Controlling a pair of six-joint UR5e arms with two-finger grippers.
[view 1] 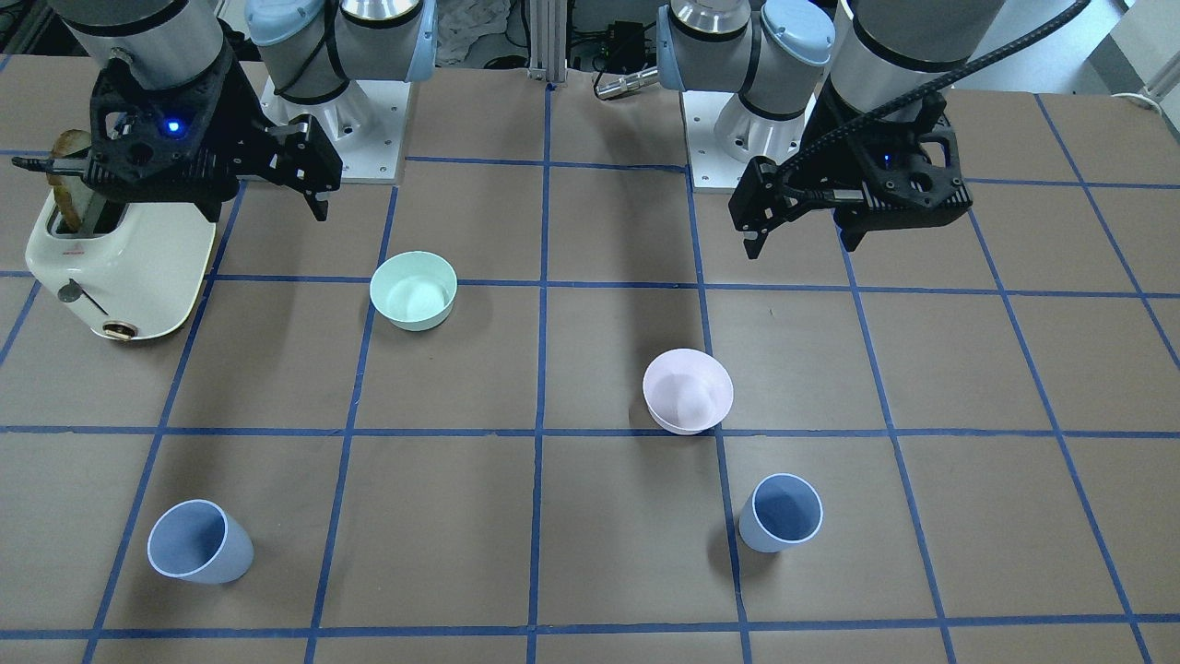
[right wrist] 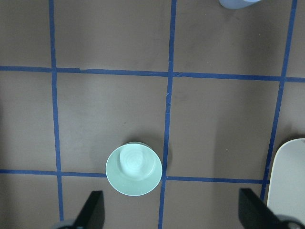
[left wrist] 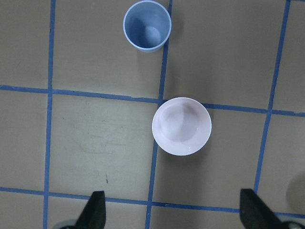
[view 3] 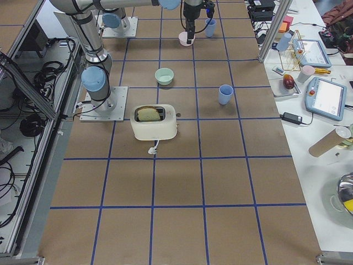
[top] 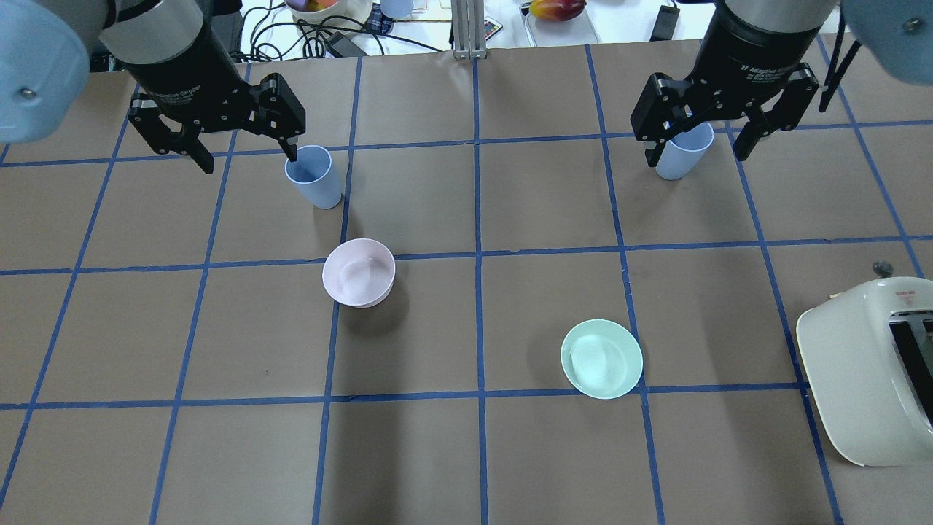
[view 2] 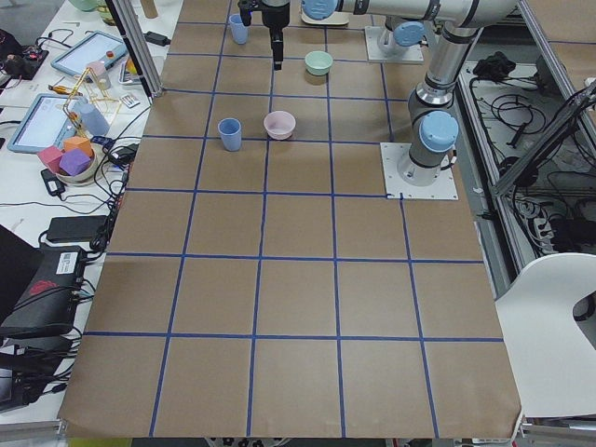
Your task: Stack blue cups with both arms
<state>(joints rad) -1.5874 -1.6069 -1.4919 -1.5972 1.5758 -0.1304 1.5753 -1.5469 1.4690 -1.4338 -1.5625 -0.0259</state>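
Two pale blue cups stand upright and apart on the table. One cup [top: 315, 179] [view 1: 781, 514] is on my left side, beyond the pink bowl, and shows at the top of the left wrist view [left wrist: 147, 25]. The other cup [top: 681, 153] [view 1: 198, 542] is on my right side; only its edge shows in the right wrist view [right wrist: 238, 3]. My left gripper [top: 249, 162] [view 1: 800, 242] is open and empty, high above the table. My right gripper [top: 696, 158] [view 1: 175, 184] is open and empty, also held high.
A pale pink bowl [top: 358, 272] [left wrist: 181, 126] sits below my left gripper. A mint-green bowl [top: 601, 358] [right wrist: 134, 168] sits below my right gripper. A cream toaster [top: 867, 372] [view 1: 120, 267] with a bread slice stands at my right. Clutter lies beyond the far table edge.
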